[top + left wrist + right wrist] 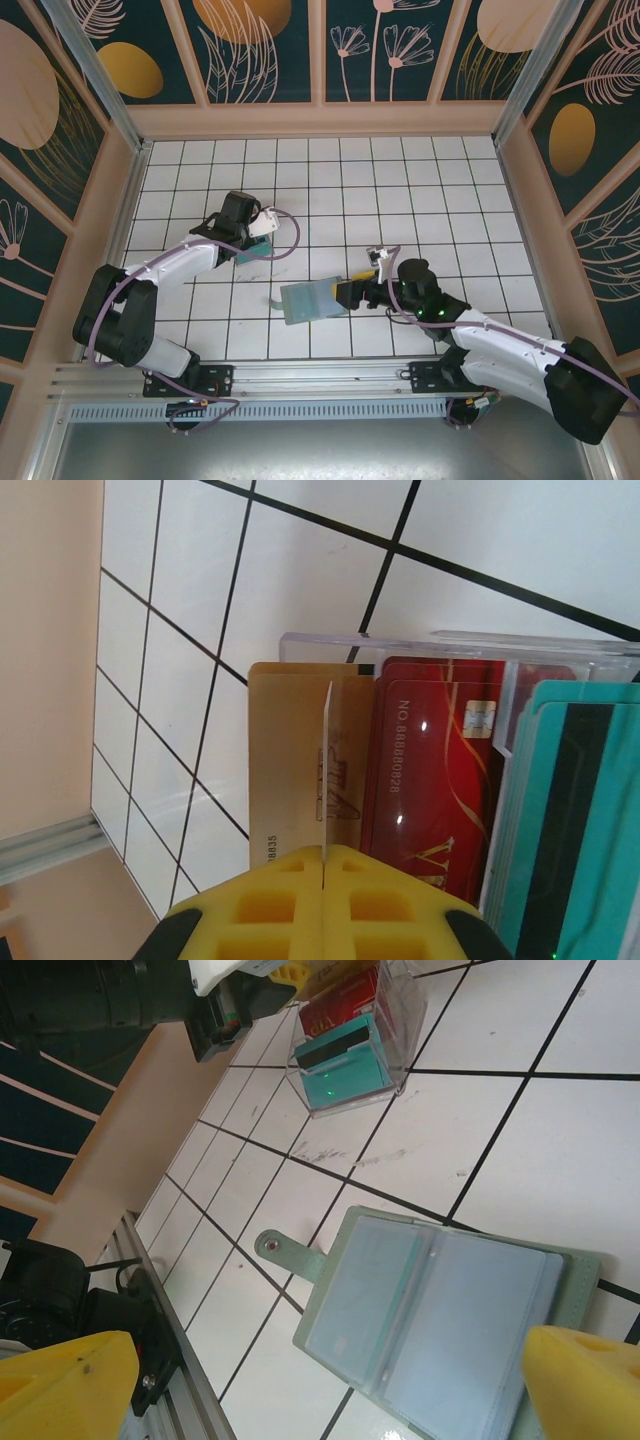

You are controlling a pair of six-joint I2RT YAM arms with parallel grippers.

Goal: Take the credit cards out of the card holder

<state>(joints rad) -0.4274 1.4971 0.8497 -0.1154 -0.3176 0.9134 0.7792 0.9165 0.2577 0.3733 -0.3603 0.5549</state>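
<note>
Tiled table (400, 180), card (326, 770) in left tool (324, 856)

card holder (440, 1310): lying open | right claw (320, 1380): spread wide | clear card box (408, 1005): left side

White gridded tabletop (330, 170), floral walls (270, 40)

Bright even light, sharp, soft shadows
</note>
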